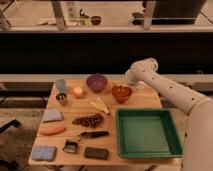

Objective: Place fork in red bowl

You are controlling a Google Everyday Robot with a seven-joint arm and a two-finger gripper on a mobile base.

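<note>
1. The gripper (121, 85) hangs at the end of the white arm (165, 90), low over the far side of the wooden table (150, 100); I cannot tell how it is set, as the arm's wrist covers it.
2. The red bowl (121, 93) sits on the table directly below and just in front of the gripper. Whether they touch cannot be told.
3. No fork can be made out, either at the gripper or in the bowl.
4. The purple bowl (96, 82) stands just beside the gripper, to its left as I face the table.
5. Further out on that side are an orange fruit (78, 92), a blue cup (61, 85) and a small metal cup (62, 98).
6. Nearer to me than the gripper lie a banana (100, 105) and a bunch of dark grapes (89, 120).
7. The green tray (147, 132) lies well in front of the gripper, at the near right corner.
</note>
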